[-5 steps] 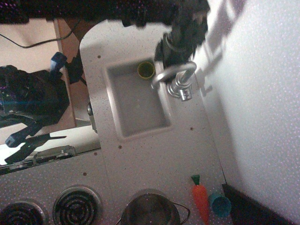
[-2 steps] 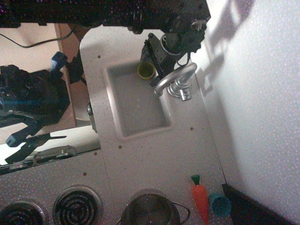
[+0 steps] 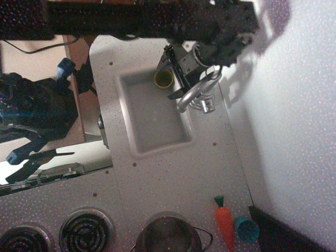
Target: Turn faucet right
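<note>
Over sink (image 3: 157,142), gripper (image 3: 177,73) beside faucet (image 3: 195,92)

Dark arm reaches rightward, tool (image 3: 177,73) angled downward.

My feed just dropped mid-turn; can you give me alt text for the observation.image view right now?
Overhead view: the dark robot arm's tool sits against the silver faucet, whose spout reaches over the right side of the sink, near a yellow-green cup. Whether the tool is gripping is unclear. A toy carrot, teal cup and pot sit on the counter in front.
</note>
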{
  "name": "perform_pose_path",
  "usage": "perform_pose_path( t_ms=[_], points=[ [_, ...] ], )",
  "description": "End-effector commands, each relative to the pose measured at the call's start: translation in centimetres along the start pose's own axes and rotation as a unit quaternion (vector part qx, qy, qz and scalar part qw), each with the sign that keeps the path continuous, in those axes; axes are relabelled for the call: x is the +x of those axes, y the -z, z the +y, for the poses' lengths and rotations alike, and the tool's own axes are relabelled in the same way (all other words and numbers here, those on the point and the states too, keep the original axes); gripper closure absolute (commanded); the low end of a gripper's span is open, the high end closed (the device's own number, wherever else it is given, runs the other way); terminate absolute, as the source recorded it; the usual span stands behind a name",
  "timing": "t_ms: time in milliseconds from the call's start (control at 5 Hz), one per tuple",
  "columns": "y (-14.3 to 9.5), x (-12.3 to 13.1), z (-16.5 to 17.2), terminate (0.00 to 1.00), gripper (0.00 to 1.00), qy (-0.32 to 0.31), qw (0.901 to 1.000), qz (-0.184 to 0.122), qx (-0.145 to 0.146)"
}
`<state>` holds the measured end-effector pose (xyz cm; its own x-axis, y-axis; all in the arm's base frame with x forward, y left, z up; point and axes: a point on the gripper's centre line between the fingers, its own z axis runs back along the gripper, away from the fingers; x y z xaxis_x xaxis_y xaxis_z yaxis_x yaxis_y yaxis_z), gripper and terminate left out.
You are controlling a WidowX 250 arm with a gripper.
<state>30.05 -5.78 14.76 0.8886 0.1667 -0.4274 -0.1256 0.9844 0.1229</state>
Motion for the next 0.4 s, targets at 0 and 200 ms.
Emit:
perform_pose_path(
  t_ms=[0,200],
  points=[
    [-5.0,-2.5,-6.0,0.00,0.00,-0.018,0.9839,-0.132,-0.119],
    [-4.6,-4.9,-7.6,0.00,0.00,-0.060,0.9778,-0.121,-0.160]
  ],
)
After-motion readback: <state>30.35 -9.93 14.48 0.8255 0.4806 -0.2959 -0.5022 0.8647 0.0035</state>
